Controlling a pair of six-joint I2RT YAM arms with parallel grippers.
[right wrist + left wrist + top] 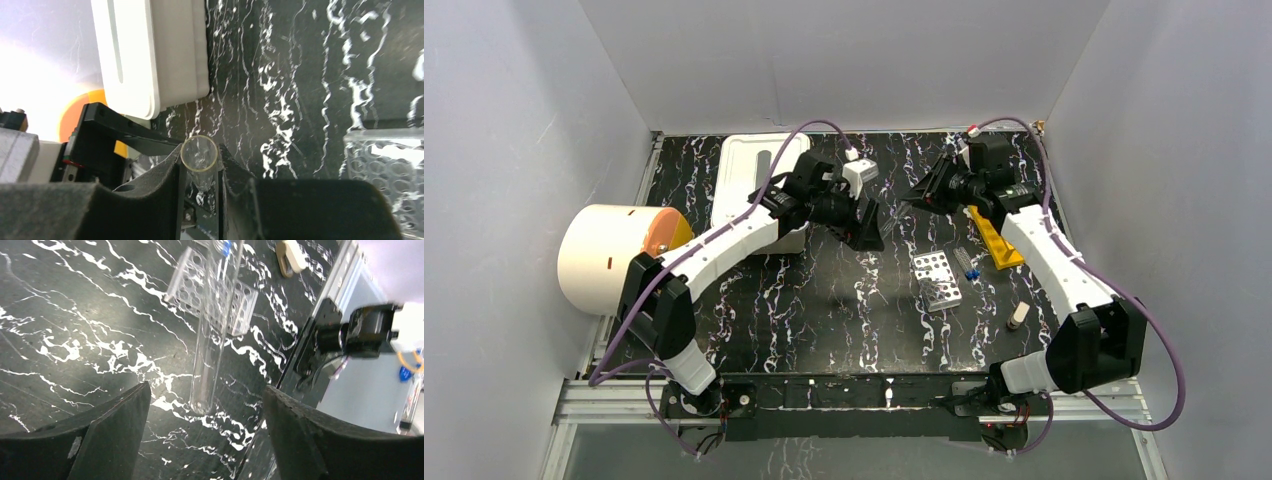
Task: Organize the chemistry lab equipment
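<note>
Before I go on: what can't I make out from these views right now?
- Left wrist view: upper end of the glass tube, cut off by the top edge.
- Right wrist view: the tube's lower length, hidden behind the right gripper.
- Top view: the tube is too thin and clear to trace; blue-capped vials too small to count.

Glossy black tabletop point(824, 310), veined in white, throwing the light back. The test tube point(207, 350) is clear glass, smooth, see-through along its whole length. The perforated rack point(245, 300) looks like translucent plastic up close and silvery from above. The left gripper point(206, 389) shows black fingers point(100, 440), matt and slightly grainy, and there's the same dull, rough black on the right gripper point(200, 165). White tray point(150, 50): smooth plastic with a soft sheen. Yellow rack point(996, 240) looks matt, cream cylinder point(599, 255) matt too.
</note>
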